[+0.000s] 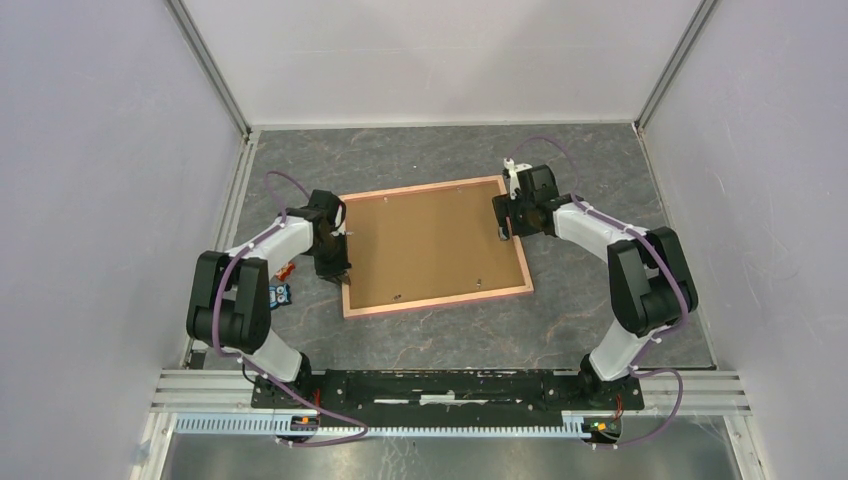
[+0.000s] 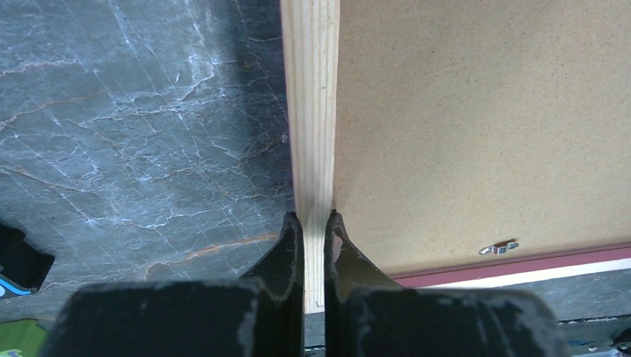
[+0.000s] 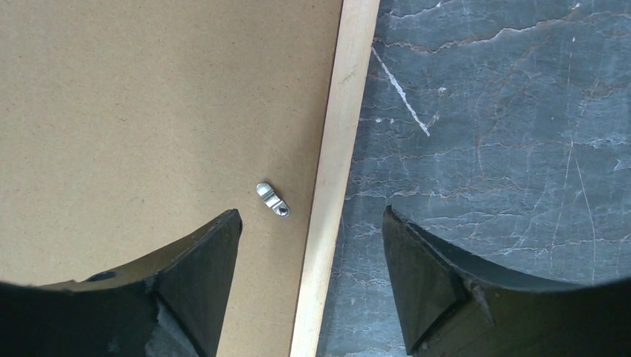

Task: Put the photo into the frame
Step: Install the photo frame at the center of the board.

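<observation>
well, the frame (image 1: pixel 440 300) lies back side up in the middle of the grey marbled table (image 1: pixel 590 320), turned a little askew from the table's edges, its thin pink-orange border running around a plain brown backing board (image 1: pixel 430 240) that sits inside it. the left gripper (image 1: pixel 335 265) is down at the frame's left rail, near the front corner. in the left wrist view the two dark fingers (image 2: pixel 286 245) are closed on the pale wood strip of that rail (image 2: pixel 311 111), one on the table side and one on the board side, pinching it between their tips. a small metal turn clip (image 2: pixel 498 248) shows on the board close to the near rail. the right gripper (image 1: pixel 503 218) hangs over the frame's right rail towards the far corner, with its jaws spread wide. seen from the right wrist, one finger (image 3: pixel 208 260) is above the backing board and the other above bare table, with the rail (image 3: pixel 338 149) passing between them and touching neither. another metal clip (image 3: pixel 273 199) lies on the board just beside that rail. off to the left, by the left arm, a small orange item (image 1: pixel 287 270) and a small blue-and-white item (image 1: pixel 280 293) lie on the table, apart from the frame – too small to identify.
</observation>
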